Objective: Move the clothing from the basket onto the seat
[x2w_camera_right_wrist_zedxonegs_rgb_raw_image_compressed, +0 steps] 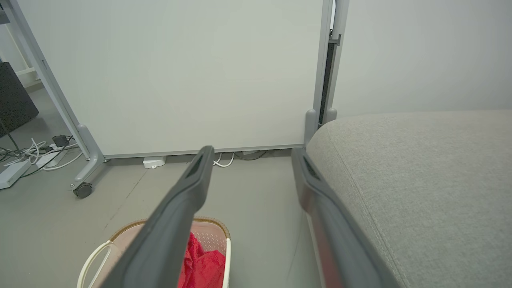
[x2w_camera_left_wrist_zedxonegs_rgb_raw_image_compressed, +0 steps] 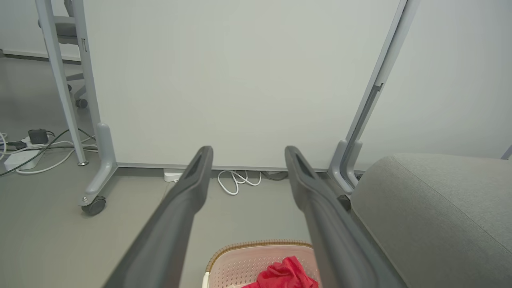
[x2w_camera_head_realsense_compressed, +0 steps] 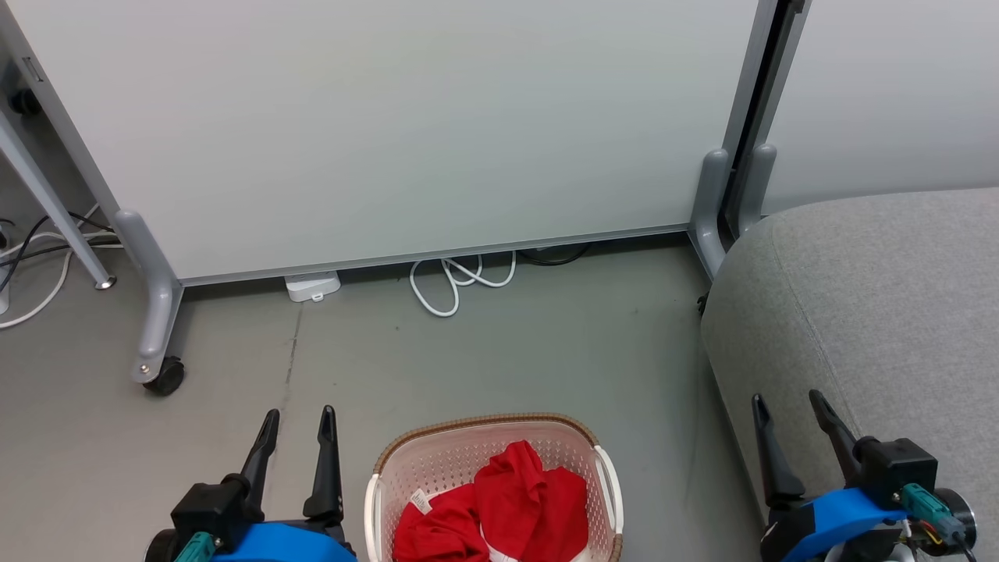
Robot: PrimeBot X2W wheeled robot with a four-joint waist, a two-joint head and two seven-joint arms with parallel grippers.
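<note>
Grey floor (x2w_camera_head_realsense_compressed: 507, 351) runs to a pale partition (x2w_camera_head_realsense_compressed: 390, 117) at the far side. Near, the basket (x2w_camera_head_realsense_compressed: 484, 422) sits on the floor with the clothing (x2w_camera_head_realsense_compressed: 515, 499) heaped inside, and the seat (x2w_camera_head_realsense_compressed: 882, 297) stands to its right. The left pincer (x2w_camera_head_realsense_compressed: 300, 414) and right pincer (x2w_camera_head_realsense_compressed: 785, 398) both gape wide, holding nothing. The first pickup looks not yet begun. Next, a pincer must dip into the basket and pinch a fold.

The grey floor (x2w_camera_head_realsense_compressed: 546, 351) carries the basket (x2w_camera_head_realsense_compressed: 460, 460) at the bottom edge and the seat (x2w_camera_head_realsense_compressed: 882, 297) at right. By the partition lie a coiled white cable (x2w_camera_head_realsense_compressed: 456, 285), a small white box (x2w_camera_head_realsense_compressed: 313, 286), possibly an adapter, and a castor foot (x2w_camera_head_realsense_compressed: 165, 376).
</note>
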